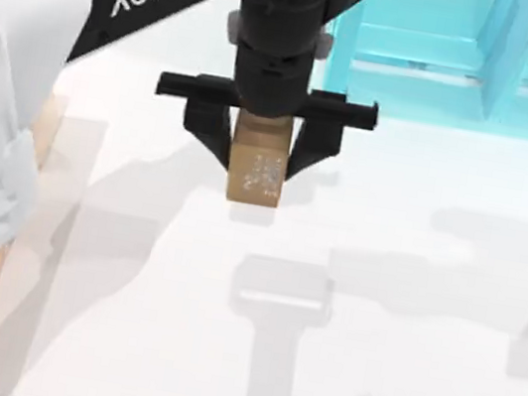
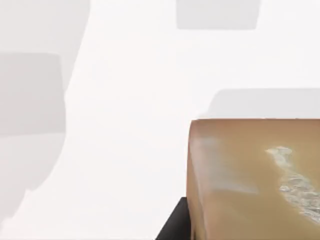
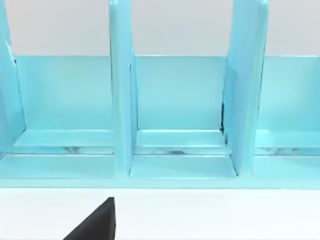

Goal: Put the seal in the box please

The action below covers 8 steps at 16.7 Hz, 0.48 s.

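The seal [image 1: 256, 175], a tan wooden block with whitish engraved marks on its upper face, is clamped between the black fingers of my left gripper [image 1: 258, 162] near the top view's upper middle, over the white table. In the left wrist view the seal [image 2: 250, 180] is close up, with a dark finger [image 2: 175, 227] beside it. A strip of the box [image 1: 49, 129], orange-brown wood, shows at the table's left side, mostly hidden under my left arm. The right wrist view shows a black fingertip [image 3: 95, 222] of my right gripper.
A turquoise shelf unit [image 1: 447, 56] stands along the back right of the table. Its upright dividers [image 3: 122, 100] face the right wrist camera. Arm shadows lie across the white tabletop [image 1: 382, 277] in the middle and right.
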Tool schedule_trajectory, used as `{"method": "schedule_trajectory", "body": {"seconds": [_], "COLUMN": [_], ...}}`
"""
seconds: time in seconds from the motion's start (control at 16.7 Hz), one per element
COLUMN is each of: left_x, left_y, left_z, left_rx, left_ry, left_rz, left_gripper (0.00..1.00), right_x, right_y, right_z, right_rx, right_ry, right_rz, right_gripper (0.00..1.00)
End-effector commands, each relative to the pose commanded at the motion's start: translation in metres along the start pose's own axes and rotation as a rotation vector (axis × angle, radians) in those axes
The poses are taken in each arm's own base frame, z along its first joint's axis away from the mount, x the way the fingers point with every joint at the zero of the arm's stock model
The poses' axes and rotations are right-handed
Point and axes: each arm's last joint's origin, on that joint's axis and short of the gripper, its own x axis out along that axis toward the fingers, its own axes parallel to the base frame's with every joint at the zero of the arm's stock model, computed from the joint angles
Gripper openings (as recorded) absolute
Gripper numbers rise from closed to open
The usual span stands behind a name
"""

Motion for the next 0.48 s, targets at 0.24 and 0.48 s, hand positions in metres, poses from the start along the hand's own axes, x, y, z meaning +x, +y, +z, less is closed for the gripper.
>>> {"method": "schedule_trajectory", "body": {"seconds": [0.24, 0.48], "left_x": [-0.013, -0.023], "left_y": [0.124, 0.261], "left_z": [0.03, 0.014], "left_rx": [-0.002, -0.005], "left_ry": [0.007, 0.012], "left_rz": [-0.003, -0.006], "left_gripper": [0.0, 0.0], "right_x": [0.0, 0.0], "right_y": [0.0, 0.0], "right_z": [0.0, 0.0], "right_rx": [0.0, 0.0], "right_ry": [0.0, 0.0], "right_rz": [0.0, 0.0], "right_gripper": [1.0, 1.0]}}
